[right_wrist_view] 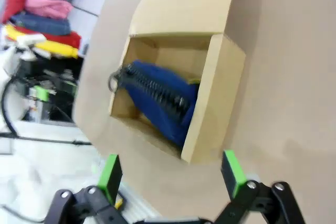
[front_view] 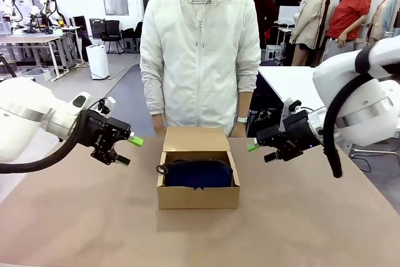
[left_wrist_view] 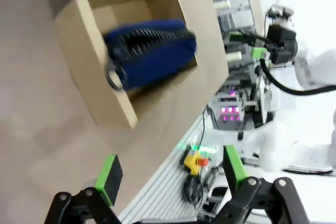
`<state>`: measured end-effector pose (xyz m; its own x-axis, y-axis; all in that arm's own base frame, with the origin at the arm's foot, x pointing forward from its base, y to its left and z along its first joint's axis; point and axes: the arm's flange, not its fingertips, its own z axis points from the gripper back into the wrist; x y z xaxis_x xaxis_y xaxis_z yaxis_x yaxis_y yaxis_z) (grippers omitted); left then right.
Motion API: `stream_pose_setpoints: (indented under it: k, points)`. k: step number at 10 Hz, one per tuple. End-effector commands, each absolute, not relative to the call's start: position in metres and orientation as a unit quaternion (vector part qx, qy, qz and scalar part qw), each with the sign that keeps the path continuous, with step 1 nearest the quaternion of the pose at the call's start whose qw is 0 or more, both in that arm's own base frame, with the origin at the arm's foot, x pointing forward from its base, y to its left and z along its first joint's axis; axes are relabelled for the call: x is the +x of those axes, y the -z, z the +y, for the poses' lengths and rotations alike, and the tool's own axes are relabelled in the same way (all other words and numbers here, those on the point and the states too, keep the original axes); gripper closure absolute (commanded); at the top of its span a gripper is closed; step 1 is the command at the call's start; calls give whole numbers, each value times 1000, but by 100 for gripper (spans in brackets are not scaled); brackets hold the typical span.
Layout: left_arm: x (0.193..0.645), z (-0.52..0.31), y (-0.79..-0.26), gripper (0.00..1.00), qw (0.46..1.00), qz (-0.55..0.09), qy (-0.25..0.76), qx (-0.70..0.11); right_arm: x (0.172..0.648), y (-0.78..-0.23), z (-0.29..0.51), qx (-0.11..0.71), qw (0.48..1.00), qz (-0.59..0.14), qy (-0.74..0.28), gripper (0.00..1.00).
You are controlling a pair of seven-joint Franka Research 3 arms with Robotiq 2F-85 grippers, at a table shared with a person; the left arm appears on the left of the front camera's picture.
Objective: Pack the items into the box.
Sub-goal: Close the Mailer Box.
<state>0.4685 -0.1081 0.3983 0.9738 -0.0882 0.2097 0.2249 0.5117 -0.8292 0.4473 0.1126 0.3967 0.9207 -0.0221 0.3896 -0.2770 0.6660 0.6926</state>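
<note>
The blue pouch [front_view: 199, 174] lies inside the open box [front_view: 197, 197] in the middle of the table [front_view: 75, 217]. The left gripper [front_view: 129, 151] and right gripper [front_view: 257, 151] hover on either side of it, jaws spread wide and empty.

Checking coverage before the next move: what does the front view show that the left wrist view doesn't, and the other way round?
Front view alone: the person standing behind the box, and the left gripper seen from outside, jaws apart above the table.
Left wrist view alone: the table's edge with a metal frame below it.
Both: the open box holding the blue pouch, and the right gripper, open.
</note>
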Motion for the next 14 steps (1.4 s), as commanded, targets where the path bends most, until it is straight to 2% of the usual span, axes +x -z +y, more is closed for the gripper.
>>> stream_pose_setpoints:
  k: [1, 3, 4, 6, 8, 10, 14]
  points:
    - [532, -114, -367, 0, 846, -73, 52, -526, 520, -378, 119, 425, 875, -233, -11, 0]
    - [577, -117, -318, 0, 815, -75, 12, -575, 579, -342, 129, 459, 859, -216, 62, 0]
    - [593, -121, -294, 0, 792, -98, -6, -603, 600, -325, 131, 466, 853, -220, 87, 0]
    - [611, -119, -262, 0, 770, -178, -58, -610, 625, -293, 137, 512, 830, -195, 103, 0]
    - [619, -118, -252, 0, 741, -226, -37, -631, 636, -267, 143, 590, 793, -120, 94, 0]
    - [626, -129, -241, 0, 735, -235, -1, -636, 636, -252, 158, 612, 783, -76, 82, 0]
    - [634, -148, -244, 0, 739, -268, 24, -618, 631, -258, 163, 630, 771, -80, 41, 0]
